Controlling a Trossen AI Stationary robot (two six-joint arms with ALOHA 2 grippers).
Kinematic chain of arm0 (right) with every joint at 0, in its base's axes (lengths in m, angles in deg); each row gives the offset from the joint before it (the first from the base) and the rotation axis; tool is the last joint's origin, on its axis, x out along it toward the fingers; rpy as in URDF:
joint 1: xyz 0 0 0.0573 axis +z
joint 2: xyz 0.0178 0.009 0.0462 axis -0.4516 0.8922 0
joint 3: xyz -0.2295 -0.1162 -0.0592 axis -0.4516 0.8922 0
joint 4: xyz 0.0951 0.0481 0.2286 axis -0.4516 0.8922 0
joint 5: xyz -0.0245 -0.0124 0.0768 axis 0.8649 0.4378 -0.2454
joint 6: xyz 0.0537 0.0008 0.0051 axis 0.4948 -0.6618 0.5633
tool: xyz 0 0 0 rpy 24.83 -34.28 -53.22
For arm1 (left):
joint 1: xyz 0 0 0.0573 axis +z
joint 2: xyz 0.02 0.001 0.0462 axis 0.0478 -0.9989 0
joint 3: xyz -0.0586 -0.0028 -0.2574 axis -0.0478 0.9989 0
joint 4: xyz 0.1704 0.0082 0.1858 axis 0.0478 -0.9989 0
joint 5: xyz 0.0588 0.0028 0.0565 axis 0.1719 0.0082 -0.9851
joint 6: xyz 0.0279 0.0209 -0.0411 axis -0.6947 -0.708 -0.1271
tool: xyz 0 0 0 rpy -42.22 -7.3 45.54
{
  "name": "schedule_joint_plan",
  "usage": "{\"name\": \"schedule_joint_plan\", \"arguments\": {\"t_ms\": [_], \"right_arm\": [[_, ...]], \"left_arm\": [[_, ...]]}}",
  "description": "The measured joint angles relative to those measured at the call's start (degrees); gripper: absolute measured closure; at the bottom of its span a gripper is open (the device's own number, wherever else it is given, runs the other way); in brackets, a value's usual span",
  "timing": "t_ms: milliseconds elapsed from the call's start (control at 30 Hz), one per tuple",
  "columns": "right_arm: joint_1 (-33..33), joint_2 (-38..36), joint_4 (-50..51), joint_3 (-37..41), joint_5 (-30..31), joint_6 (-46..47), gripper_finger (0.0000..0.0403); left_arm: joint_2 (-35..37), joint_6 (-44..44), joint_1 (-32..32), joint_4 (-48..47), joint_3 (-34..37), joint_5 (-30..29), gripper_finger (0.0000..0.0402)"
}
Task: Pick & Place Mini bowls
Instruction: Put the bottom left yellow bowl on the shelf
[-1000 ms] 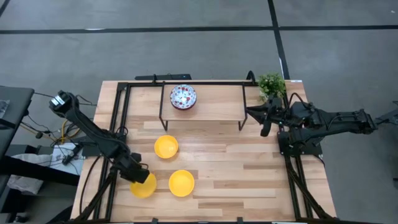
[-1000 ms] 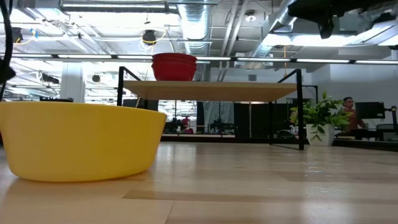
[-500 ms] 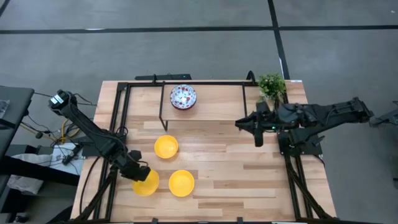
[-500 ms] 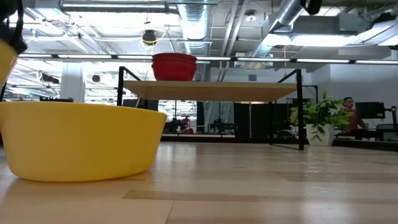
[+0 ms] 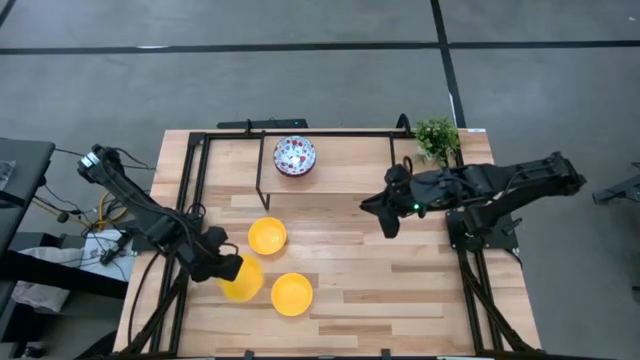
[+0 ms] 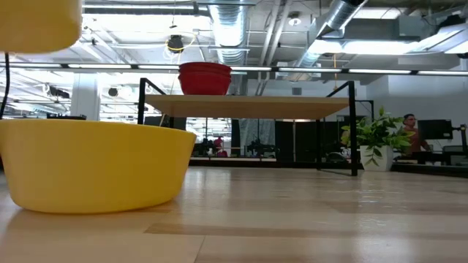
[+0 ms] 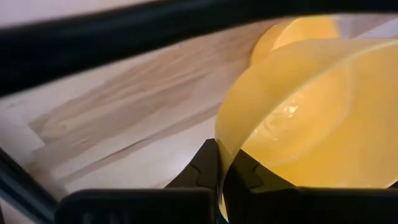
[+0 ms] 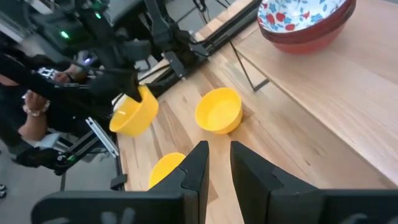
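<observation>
Yellow and glossy, one mini bowl point(image 5: 240, 278) hangs lifted above the wooden table point(image 5: 400, 290), its rim pinched between the closed fingers of the left gripper point(image 5: 226, 267). Two more yellow bowls point(image 5: 267, 237) point(image 5: 291, 294) sit empty on the light planks, near each other. On the raised shelf point(image 5: 345, 165) stand the stacked floral bowls point(image 5: 294, 155), white inside and red outside. The right gripper point(image 5: 388, 222) hovers beside the shelf, its fingers only slightly apart.
</observation>
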Motion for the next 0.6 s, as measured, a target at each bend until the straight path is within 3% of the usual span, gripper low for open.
{"name": "schedule_joint_plan", "arguments": {"t_ms": [233, 433, 600], "right_arm": [[0.0, 2.3, 1.2, -2.5, -0.5, 0.0, 0.0346], [0.0, 1.3, 0.9, -2.8, 0.2, -2.5, 0.0346], [0.9, 1.4, 0.8, -6.2, 1.7, -11.1, 0.0346]], "left_arm": [[-2.6, -10.1, 5.3, -2.4, -8.2, -10.1, 0.0400], [-6.5, -27.7, 15.0, -2.4, -15.7, -18.6, 0.0400], [-9.1, -44.9, 23.5, 0.7, -22.3, -26.4, 0.0400]]}}
